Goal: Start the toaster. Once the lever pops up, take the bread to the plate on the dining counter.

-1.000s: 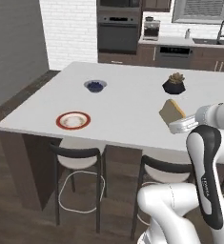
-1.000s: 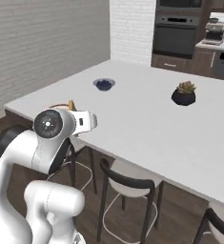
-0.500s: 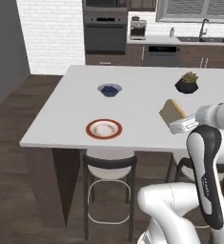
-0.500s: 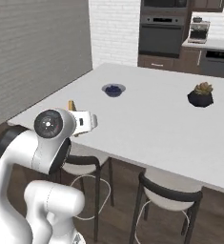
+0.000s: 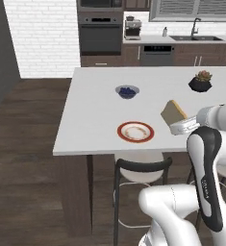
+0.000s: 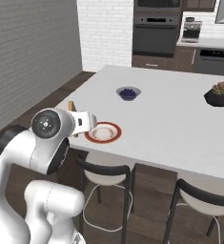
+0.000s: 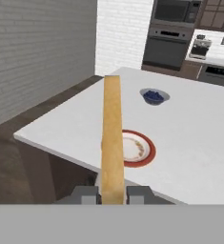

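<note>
- pinching the bread [image 7: 112, 138] edge-on between its two fingers [image 7: 86, 195], the gripper [image 5: 178, 126] holds the slice in the air, near the front edge of the dining counter [image 5: 95, 115].
- in the hand view the slice stands upright in the grip, its thin edge toward the camera.
- the plate [image 5: 135, 131] lies on the counter just beside the held slice, near the front edge.
- a small bowl [image 5: 127, 91] with blue contents sits farther back.
- a dark potted plant [image 5: 200, 82] stands toward the far right.
- a black stool [image 5: 141, 169] is tucked under the edge.
</note>
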